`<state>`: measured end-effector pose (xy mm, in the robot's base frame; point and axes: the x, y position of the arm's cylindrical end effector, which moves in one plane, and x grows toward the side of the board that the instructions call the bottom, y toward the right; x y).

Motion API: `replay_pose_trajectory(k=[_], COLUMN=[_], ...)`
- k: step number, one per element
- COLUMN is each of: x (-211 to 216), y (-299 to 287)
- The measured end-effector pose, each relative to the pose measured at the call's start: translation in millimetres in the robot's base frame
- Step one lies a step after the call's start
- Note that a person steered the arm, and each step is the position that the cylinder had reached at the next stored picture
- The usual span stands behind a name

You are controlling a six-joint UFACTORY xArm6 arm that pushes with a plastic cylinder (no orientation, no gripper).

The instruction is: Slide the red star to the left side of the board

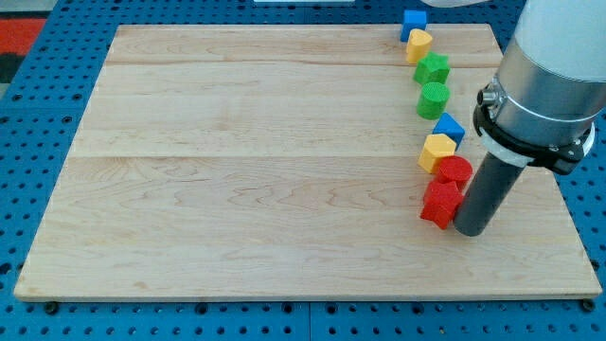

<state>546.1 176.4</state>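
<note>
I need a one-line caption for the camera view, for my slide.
My tip rests beside the red star, on its right in the view, at the bottom of a column of coloured blocks.

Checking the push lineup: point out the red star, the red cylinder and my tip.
red star [439,205]: camera view, its top face.
red cylinder [455,170]: camera view, its round top.
my tip [470,227]: camera view, the rod's lower end, right of the star.

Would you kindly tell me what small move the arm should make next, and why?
Probably a short push toward the view's left: my tip sits right against the red star on its right side, with bare board stretching left.
</note>
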Motion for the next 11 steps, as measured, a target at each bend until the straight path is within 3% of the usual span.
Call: replay_pose_trajectory(k=[2, 3, 5, 6, 8, 10, 11], x=[-26.4, -35.9, 3.6, 4.0, 2.3, -6.2, -29.9], y=[25.3, 8.9, -78.5, -122.1, -145.4, -256.5, -256.5])
